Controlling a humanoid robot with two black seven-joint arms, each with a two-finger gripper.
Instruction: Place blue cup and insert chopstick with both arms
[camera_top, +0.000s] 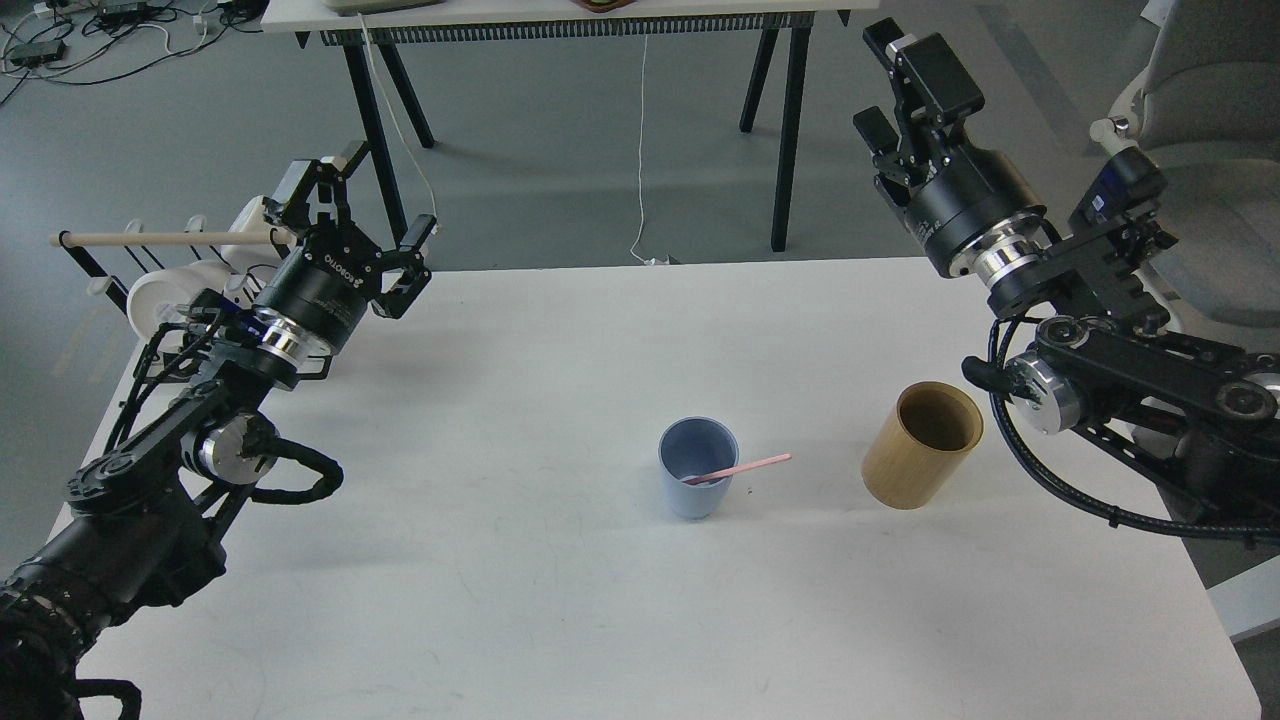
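Grey floor with trailing cables and a black-legged table (560, 15) at the back; in front, a white desk (560, 620) carrying the work. Near the middle of the desk, upright and open end up: the blue cup (698, 468), standing free on bare surface, well apart from both arms, presumably set there so either side could reach it. Inside it, the pink chopstick (742, 468), lower end down in the cup, upper end leaning over the rim toward the right and jutting out past it, tilted simply because of being much longer than the cup is tall. To the right, near but not touching: a tan wooden cylinder (923, 445), open, nothing visible inside. Left gripper (388, 215) raised above the far left corner of the desk, jaws apart, nothing between them. Behind it, off the desk edge, a rack with a pale wooden dowel (165, 239) and white mugs (160, 293). Right gripper (885, 85) lifted high over the far right side, jaws apart too, nothing held. Judging by cup standing and stick inside, with both arms clear and unladen: task seemingly complete, or all but.
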